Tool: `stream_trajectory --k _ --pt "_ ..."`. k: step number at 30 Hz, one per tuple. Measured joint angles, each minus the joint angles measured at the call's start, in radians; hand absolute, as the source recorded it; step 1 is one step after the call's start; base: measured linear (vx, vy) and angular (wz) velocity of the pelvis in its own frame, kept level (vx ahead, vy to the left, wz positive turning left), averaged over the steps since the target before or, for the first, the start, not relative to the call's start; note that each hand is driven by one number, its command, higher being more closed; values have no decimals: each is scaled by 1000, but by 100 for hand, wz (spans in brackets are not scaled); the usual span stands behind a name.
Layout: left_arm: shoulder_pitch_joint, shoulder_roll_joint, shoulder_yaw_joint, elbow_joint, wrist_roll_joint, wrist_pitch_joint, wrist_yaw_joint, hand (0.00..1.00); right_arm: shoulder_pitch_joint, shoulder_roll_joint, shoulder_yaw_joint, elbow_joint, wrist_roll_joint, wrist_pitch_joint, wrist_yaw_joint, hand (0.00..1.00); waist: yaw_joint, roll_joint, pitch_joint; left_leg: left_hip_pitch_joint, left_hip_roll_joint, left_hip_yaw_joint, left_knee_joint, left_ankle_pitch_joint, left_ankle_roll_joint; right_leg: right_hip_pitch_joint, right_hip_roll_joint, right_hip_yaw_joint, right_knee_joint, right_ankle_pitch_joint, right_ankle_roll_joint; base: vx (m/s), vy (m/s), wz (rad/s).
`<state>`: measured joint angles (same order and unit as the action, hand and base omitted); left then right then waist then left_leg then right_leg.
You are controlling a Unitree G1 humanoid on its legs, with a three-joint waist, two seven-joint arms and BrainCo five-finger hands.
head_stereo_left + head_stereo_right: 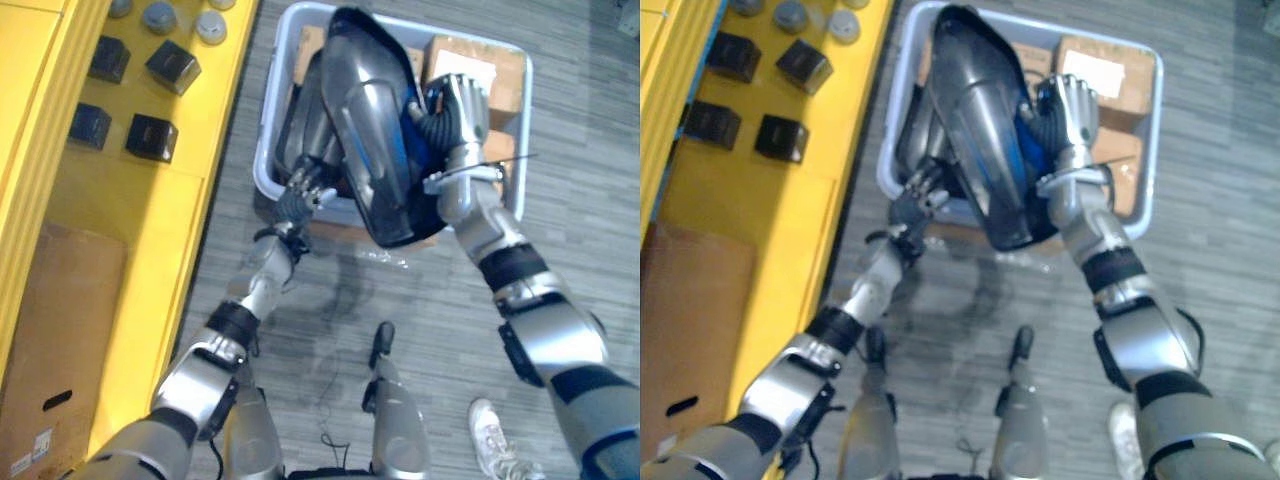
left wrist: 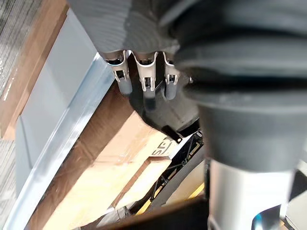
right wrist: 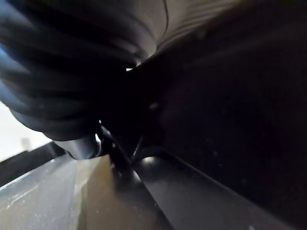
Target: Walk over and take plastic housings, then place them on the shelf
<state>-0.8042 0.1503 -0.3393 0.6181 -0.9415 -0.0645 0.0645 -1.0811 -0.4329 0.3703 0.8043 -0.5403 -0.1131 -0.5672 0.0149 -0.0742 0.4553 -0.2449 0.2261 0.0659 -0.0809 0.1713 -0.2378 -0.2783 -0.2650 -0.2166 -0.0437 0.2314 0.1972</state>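
Gripping one long side of a large glossy dark plastic housing [image 1: 365, 120], the right hand [image 1: 455, 100] has its fingers curled round that edge. The right wrist view is too dark to add more. The left hand [image 1: 297, 200] is beside the housing's opposite side low down, just above the tub's near rim. Its fingers [image 2: 148, 91] are spread open, so only the right hand is holding the part.

The housing is raised and tilted over a pale grey-blue plastic tub [image 1: 527, 90], with its lower end hanging past the near rim. Brown cardboard boxes [image 1: 475, 65] and more dark housings [image 1: 305, 115] lie inside the tub.

I judge the walk done and the pick well underway. The placing remains. The yellow shelf [image 1: 150, 210], left of the tub, carries small black cubes [image 1: 152, 136] but no housing yet.
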Motion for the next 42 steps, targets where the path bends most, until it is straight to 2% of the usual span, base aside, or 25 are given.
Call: stream_trajectory --k 5,9,15,17,21,23,24,26,28,31,37,42 --pt "-20 -23 -58 32 0 -32 -20 0 -1 20 33 9 -2 0 0 100 1 15 9 0 0 -3 0 0 0 0 0 0 3 0 0 -13 0 0" --pt "-23 -36 -75 32 0 -64 -50 0 -5 31 54 37 -3 1 0 100 1 17 10 1 -3 -3 0 1 1 0 -2 0 3 0 0 0 0 0" --pt "-42 -56 -79 30 -1 -111 -99 0 -12 48 73 44 -3 1 0 100 2 40 18 1 -12 -4 0 2 3 2 -12 0 3 1 1 0 0 0" --pt "-41 -56 -79 30 -2 -116 -112 0 -15 49 76 45 -3 1 0 100 2 40 18 1 -12 -4 0 2 3 2 -12 0 3 1 1 0 0 0" --pt "-41 -54 -97 25 -1 -155 -118 0 -22 50 76 58 -3 1 -4 100 7 40 18 3 -13 -5 0 3 3 4 -12 0 4 1 1 0 0 0" --pt "-41 -53 -104 7 1 -155 -118 0 -23 49 76 70 -2 1 -11 100 10 40 18 4 -13 -6 0 3 3 6 -12 0 4 1 1 0 0 0" --pt "-41 -53 -105 -4 6 -157 -118 100 -23 49 76 73 -1 1 -21 100 12 40 18 4 -13 -6 0 3 3 6 -12 0 4 1 1 0 0 0" --pt "-41 -52 -106 -23 15 -164 -108 100 -23 49 75 73 17 -2 -29 100 13 40 18 6 -13 -6 0 3 4 8 -12 0 4 1 1 0 0 0" --pt "-41 -49 -105 -30 51 -173 -68 100 -23 47 75 73 26 -18 -48 100 15 41 18 15 -14 -6 0 3 4 17 -12 -1 4 0 1 0 0 0" --pt "-41 -48 -101 -46 99 -176 16 100 -23 44 75 65 53 -65 -74 100 19 49 15 17 -14 -8 0 3 4 20 -13 -1 4 0 1 0 0 0" --pt "-36 -46 -94 -62 252 -195 132 100 20 55 53 -32 57 -68 -129 100 32 53 16 19 -14 -8 0 3 4 22 -13 -1 4 0 1 0 0 0" --pt "6 -39 -90 -133 395 -205 225 100 65 59 45 -116 97 -68 -139 100 33 53 15 37 -15 -5 0 2 4 38 -13 1 3 0 1 0 0 0"
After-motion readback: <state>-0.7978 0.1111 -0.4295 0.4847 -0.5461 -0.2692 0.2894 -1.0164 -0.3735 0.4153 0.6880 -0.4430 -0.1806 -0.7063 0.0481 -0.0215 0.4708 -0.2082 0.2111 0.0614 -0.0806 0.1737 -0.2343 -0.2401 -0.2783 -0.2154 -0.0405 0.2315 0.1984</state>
